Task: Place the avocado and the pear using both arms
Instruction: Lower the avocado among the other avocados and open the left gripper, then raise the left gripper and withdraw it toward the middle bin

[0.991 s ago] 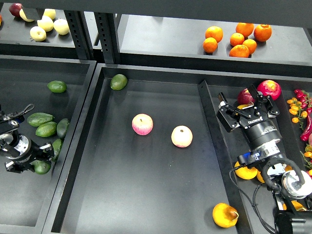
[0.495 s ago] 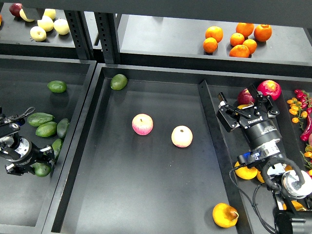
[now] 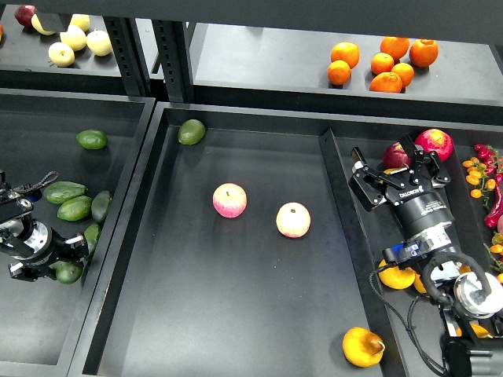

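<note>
in your middle tray [image 3: 196, 330] two apples [image 3: 229, 200] lie side by side, an avocado [image 3: 191, 131] behind them, the pear [image 3: 362, 346] at the front right corner.

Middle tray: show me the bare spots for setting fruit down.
The middle tray is bare left of the pink apple, and below both apples as far as the pear. An avocado fills its top-left corner. The left bin's avocado cluster is crowded.
</note>
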You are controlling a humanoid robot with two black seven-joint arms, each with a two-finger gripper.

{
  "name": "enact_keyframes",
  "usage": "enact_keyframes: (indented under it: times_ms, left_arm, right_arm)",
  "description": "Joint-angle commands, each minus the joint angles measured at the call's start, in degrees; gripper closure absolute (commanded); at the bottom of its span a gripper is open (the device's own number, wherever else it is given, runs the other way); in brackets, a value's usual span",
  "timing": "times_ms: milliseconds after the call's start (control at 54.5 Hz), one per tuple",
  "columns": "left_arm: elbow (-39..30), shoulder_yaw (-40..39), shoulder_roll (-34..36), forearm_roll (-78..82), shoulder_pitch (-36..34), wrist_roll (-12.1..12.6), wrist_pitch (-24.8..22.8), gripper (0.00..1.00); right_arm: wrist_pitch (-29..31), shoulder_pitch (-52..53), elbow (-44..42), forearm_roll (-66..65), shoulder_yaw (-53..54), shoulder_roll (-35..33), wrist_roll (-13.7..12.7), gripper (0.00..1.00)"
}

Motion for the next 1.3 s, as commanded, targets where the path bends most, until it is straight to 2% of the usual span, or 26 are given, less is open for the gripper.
enact_keyframes:
  times_ms: [0, 257, 385, 440, 661, 936, 1138, 1284]
  left_arm:
    - [-0.12, -0.93, 0.03, 0.65, 0.36, 0.00, -0.01, 0.35]
    - [-0.91, -2.42, 0.73, 1.01, 0.18, 0.00, -0.01, 0.18]
    - [-1.88, -8.04, 2.05, 0.92, 0.27, 0.00, -0.01, 0.04]
    - [-2.23, -11.46, 3.10, 0.74, 0.27, 0.00, -0.01, 0.02]
    - [-2.23, -28.69, 7.32, -0.22, 0.97, 0.00, -0.01, 0.01]
    - [0.23, -47.14, 5.66, -12.76, 2.38, 0.00, -0.01, 0.01]
    - [0.32, -50.23, 1.88, -22.10, 2.73, 0.00, -0.01, 0.01]
    - [0.23, -54.01, -1.81, -25.45, 5.71, 0.00, -0.01, 0.01]
  right_arm:
    - [0.01, 0.01, -0.07, -0.67, 0.00, 0.00, 0.00, 0.00]
    - [0.01, -0.08, -0.07, -0.68, 0.00, 0.00, 0.00, 0.00]
    - [0.01, 0.01, 0.02, -0.59, 0.00, 0.00, -0.09, 0.00]
    - [0.09, 0.01, 0.02, -0.59, 0.00, 0.00, -0.09, 0.00]
    - [0.27, 0.10, 0.20, -0.50, 0.00, 0.00, -0.44, 0.00]
    - [1.59, -0.87, 0.28, -0.59, 0.18, 0.00, -0.61, 0.00]
    - [1.59, -0.95, 0.11, -0.85, 0.18, 0.00, -0.70, 0.00]
    - [1.59, -0.87, 0.20, -0.85, 0.09, -2.28, -0.70, 0.00]
